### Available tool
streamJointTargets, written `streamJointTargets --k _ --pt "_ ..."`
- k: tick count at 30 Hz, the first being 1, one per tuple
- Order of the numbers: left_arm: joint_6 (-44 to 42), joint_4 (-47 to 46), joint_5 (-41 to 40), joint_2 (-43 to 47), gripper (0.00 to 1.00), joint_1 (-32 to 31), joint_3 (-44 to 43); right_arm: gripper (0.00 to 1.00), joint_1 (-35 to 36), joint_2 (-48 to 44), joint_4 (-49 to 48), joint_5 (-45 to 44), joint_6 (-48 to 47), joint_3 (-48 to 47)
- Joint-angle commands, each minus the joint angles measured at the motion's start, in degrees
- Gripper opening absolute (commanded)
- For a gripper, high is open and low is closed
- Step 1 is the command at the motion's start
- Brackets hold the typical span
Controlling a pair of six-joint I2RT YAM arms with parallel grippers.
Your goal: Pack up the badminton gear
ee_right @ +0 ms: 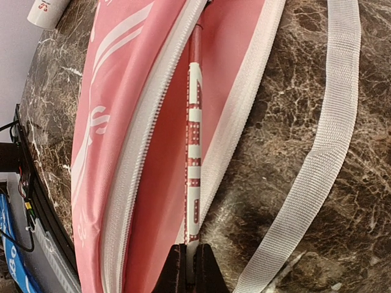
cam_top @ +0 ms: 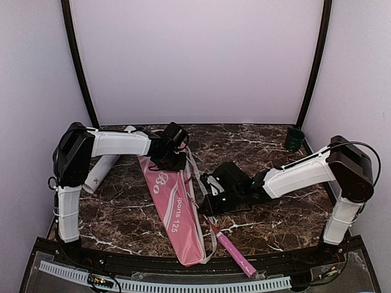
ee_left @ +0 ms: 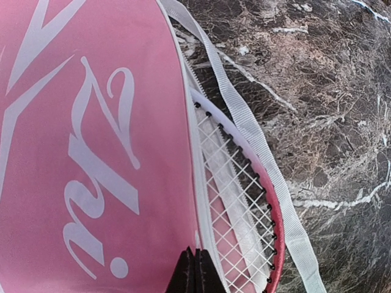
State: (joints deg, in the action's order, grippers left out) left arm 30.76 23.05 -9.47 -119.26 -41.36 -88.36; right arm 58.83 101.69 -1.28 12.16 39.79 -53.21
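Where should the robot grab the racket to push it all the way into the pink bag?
Probably the pink handle, from above, with a finger on each side. It reaches out over the table's front edge and sticks out clear of the pink bag, while the head of the racket sits partly inside the open zip.

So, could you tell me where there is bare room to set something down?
Bare dark marble lies between the long white tube and the pink racket-shaped bag; between the racket's pink handle and the right arm's base; and at the back, left of the dark green cup. The centre, around the bag's white strap, is crowded.
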Motion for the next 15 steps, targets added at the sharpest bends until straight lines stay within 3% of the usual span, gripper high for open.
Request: streamJointTargets --k 1,15 --pt "-1.3 -1.0 1.7 -0.1 0.0 0.0 -2.0 0.0 0.1 -0.3 -4.3 0.9 0.3 -0.5" --pt "-6.7 -6.9 15.6 -2.2 0.0 -1.9 -6.0 0.0 0.1 -2.1 -8.0 -3.2 2.6 0.5"
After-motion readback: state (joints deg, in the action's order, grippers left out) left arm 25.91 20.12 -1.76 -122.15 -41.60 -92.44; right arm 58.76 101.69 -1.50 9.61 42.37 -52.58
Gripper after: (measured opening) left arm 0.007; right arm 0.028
